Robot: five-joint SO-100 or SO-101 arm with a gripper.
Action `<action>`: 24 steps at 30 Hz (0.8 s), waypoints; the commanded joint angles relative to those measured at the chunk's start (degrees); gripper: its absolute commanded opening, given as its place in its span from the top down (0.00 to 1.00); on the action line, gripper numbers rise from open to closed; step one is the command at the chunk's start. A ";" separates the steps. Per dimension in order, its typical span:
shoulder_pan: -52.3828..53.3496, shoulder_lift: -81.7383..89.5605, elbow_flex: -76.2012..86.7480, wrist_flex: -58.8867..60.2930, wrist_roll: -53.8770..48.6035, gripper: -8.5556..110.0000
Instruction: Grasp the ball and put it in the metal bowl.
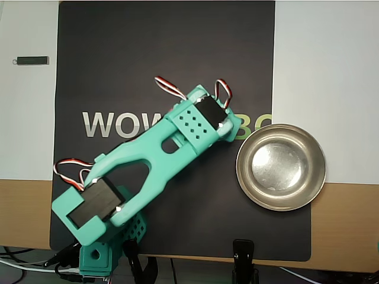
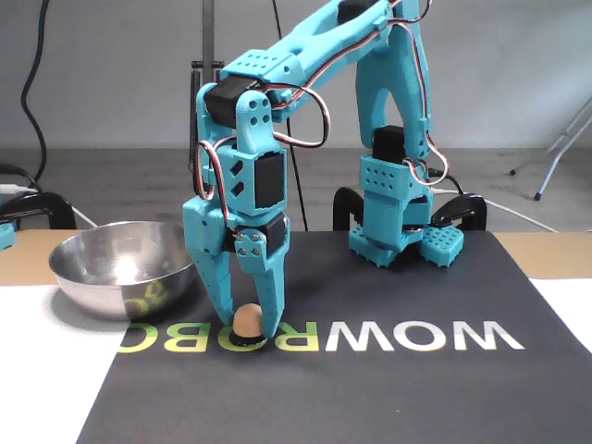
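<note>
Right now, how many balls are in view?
1. The ball sits on the black mat between the tool's fingers, seen in the fixed view; overhead, the arm hides it.

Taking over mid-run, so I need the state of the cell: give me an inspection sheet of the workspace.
Surface: black mat printed WOWROBO, on white and wood table.
Job's things: ball on the mat between the fingers; metal bowl empty, left in the fixed view.
Clutter: small dark stick on the white area.
Grippers: gripper down around the ball, jaws close beside it; contact unclear.
Cables: red-white servo wires on the arm.
Surroundings: clamps at the table edge.
</note>
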State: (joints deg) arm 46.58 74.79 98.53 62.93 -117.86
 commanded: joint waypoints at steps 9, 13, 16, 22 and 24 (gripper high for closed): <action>-0.26 -3.08 -1.93 -0.26 -0.09 0.45; -0.26 -3.08 -1.93 -0.26 -0.09 0.45; -0.26 -3.08 -1.93 -0.26 0.00 0.45; -0.26 -2.72 -1.93 -0.26 0.26 0.55; -0.26 -2.64 -1.93 -0.26 0.35 0.66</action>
State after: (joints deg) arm 46.14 71.72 97.73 63.11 -118.04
